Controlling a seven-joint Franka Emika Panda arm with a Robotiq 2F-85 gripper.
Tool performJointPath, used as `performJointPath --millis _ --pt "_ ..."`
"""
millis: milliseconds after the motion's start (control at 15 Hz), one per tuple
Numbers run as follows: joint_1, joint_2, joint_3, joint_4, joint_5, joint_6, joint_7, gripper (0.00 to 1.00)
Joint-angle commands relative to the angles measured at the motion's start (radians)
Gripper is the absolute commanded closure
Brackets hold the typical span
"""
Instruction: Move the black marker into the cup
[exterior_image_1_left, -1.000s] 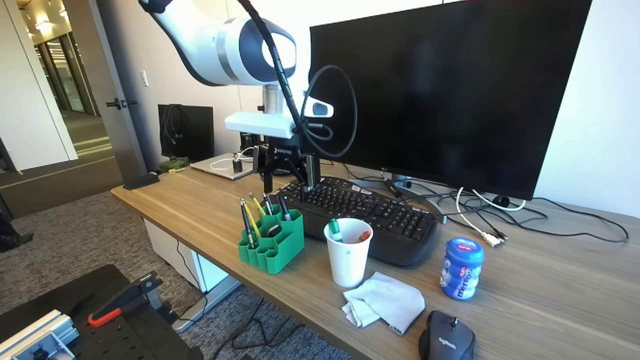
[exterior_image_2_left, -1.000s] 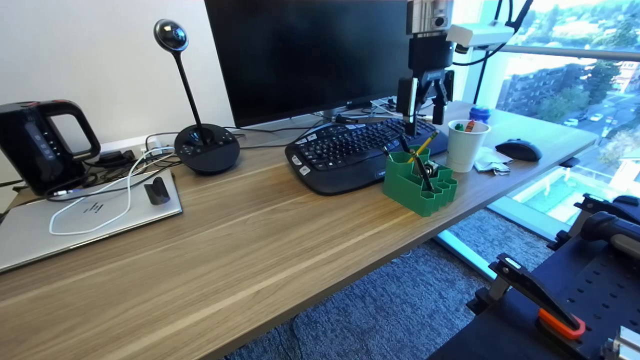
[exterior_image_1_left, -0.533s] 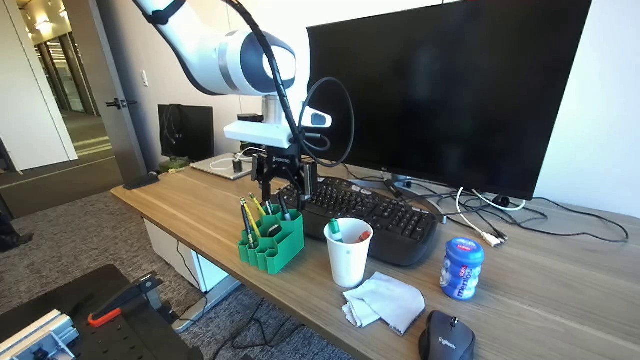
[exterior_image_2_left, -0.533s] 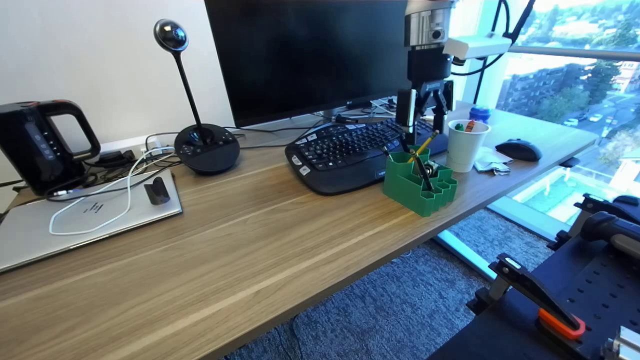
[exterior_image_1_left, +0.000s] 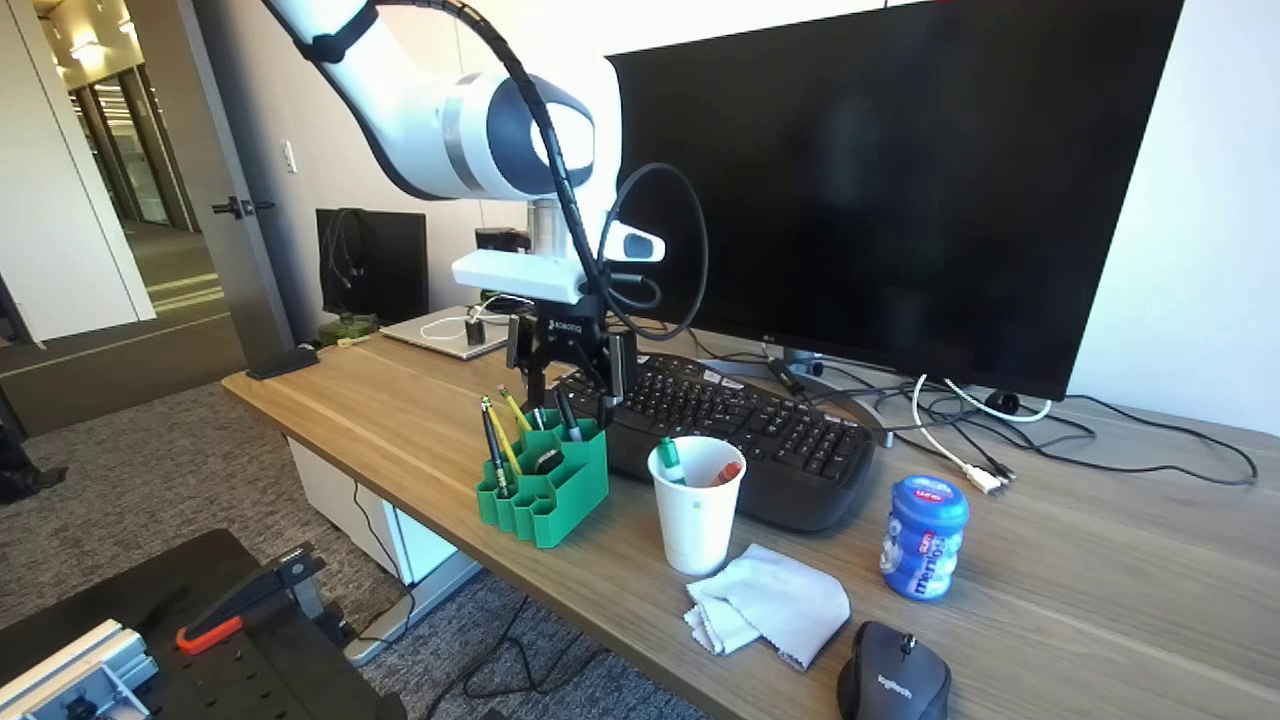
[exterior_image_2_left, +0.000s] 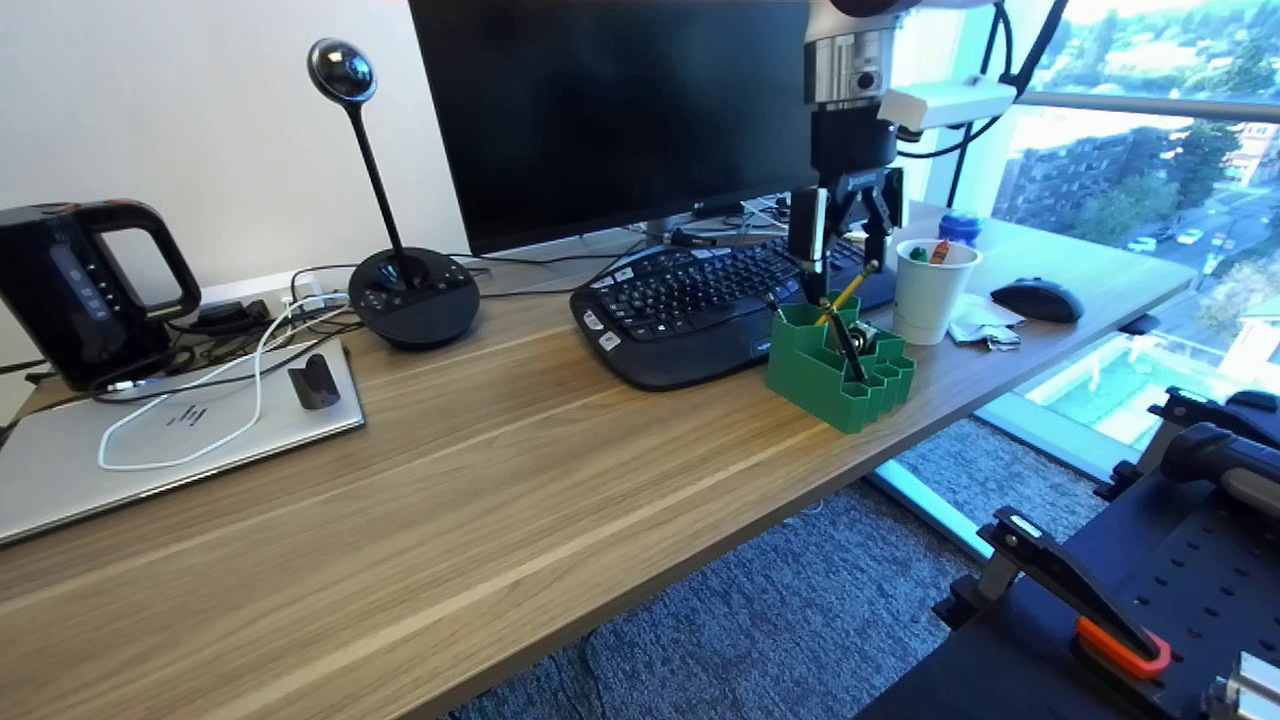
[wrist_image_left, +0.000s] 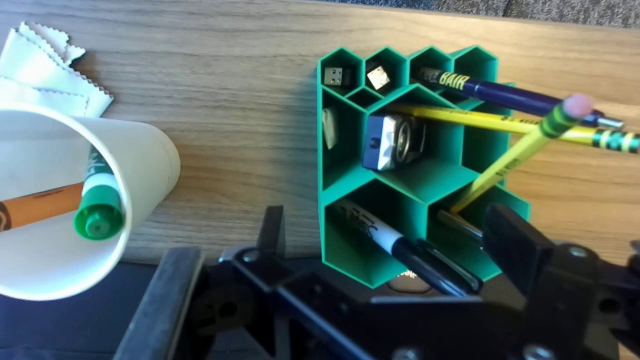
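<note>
Marker (wrist_image_left: 412, 256), black-capped and white-barrelled, leans in a large cell of the green organizer (exterior_image_1_left: 582, 492), and right at its cap end hangs the gripper (exterior_image_1_left: 571, 400), fingers (wrist_image_left: 273, 230) spread wide! One fingertip shows to either side of the marker in the wrist view; the cap comes nearer the finger on the picture's right, and whether they touch I can't tell.

It's crowded, too: a yellow pencil (wrist_image_left: 510, 160) with a pink eraser slants up out of the next cell, and a slim metallic stick (wrist_image_left: 459, 224) in that same cell ends right by that right-hand finger. Further across, a second pencil (wrist_image_left: 475, 118) and a dark blue pen (wrist_image_left: 520, 98) poke out past the rim.

Over to the cup (exterior_image_1_left: 695, 530): white, upright on the desk (exterior_image_1_left: 1090, 590), a stretch of wood between it and the organizer, a green marker (wrist_image_left: 102, 200) and an orange stick (wrist_image_left: 45, 205) inside. A pale cloth (exterior_image_1_left: 770, 605) lies just beside its base, the keyboard (exterior_image_1_left: 780, 440) stretches behind, and a blue gum tub (exterior_image_1_left: 925, 540) and a mouse (exterior_image_1_left: 895, 675) sit on the cup's other side.

Now the angles: only the wrist view looks down on a USB plug (wrist_image_left: 333, 76) in a small cell. In an exterior view a kettle (exterior_image_2_left: 85, 290) and a black stalked device (exterior_image_2_left: 415, 300) show up, and there the marker and one finger seem to blend into a single dark shape.
</note>
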Motion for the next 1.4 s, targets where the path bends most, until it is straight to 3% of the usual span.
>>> performJointPath --millis 0,1333 --pt "0.017 0.018 -0.01 0.026 -0.012 0.008 0.017 0.0" --pt "0.046 0.027 -0.034 0.052 -0.05 0.072 0.071 0.0"
